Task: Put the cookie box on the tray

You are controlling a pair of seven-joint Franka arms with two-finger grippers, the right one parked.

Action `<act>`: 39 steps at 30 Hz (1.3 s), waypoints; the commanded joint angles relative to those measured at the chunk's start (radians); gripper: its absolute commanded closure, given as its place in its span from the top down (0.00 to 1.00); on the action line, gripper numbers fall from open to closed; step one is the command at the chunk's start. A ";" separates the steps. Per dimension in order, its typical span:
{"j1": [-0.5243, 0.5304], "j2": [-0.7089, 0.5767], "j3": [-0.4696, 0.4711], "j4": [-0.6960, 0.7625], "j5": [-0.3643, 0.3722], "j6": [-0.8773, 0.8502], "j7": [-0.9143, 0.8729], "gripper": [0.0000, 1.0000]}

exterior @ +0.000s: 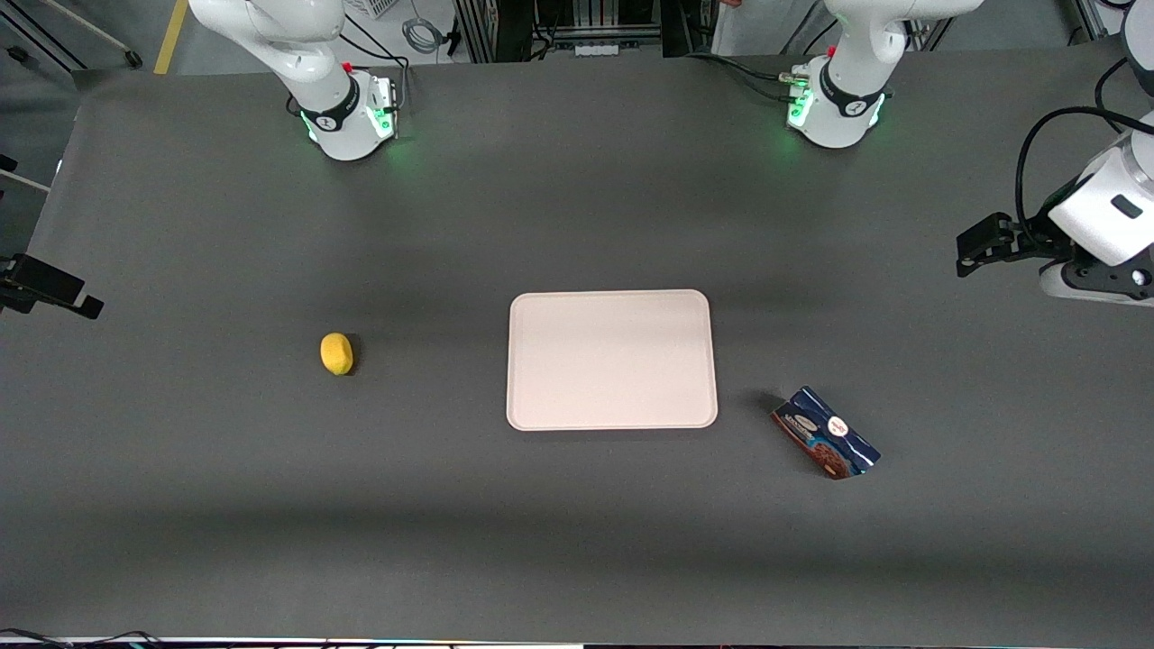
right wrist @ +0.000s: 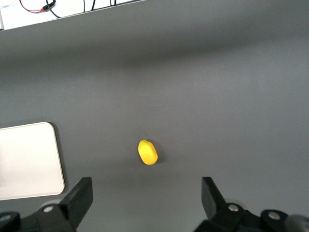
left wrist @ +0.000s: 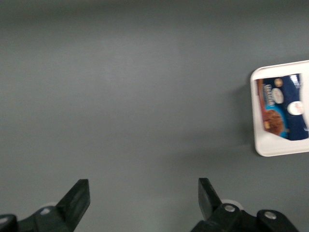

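The cookie box (exterior: 825,433), a dark-blue carton with cookie pictures and a round white-and-red logo, lies askew on the table. It sits beside the tray (exterior: 611,359), toward the working arm's end, with a gap between them. The tray is pale pinkish-white and bare. In the left wrist view the cookie box (left wrist: 282,106) shows against the tray's (left wrist: 270,147) pale surface. My gripper (exterior: 978,248) hangs over the working arm's end of the table, farther from the front camera than the box. Seen from the wrist, the gripper (left wrist: 143,186) is open with only grey table between its fingers.
A small yellow lemon-shaped object (exterior: 336,353) lies on the table beside the tray, toward the parked arm's end. The two arm bases (exterior: 829,108) stand at the table's edge farthest from the front camera. The table top is dark grey.
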 commanded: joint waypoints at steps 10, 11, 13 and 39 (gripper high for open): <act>-0.003 0.187 -0.001 -0.011 0.031 0.289 -0.034 1.00; -0.003 0.194 -0.001 -0.011 0.031 0.300 -0.034 1.00; -0.004 0.213 -0.001 -0.010 0.033 0.321 -0.034 1.00; -0.024 0.366 -0.006 -0.030 0.177 0.495 -0.066 1.00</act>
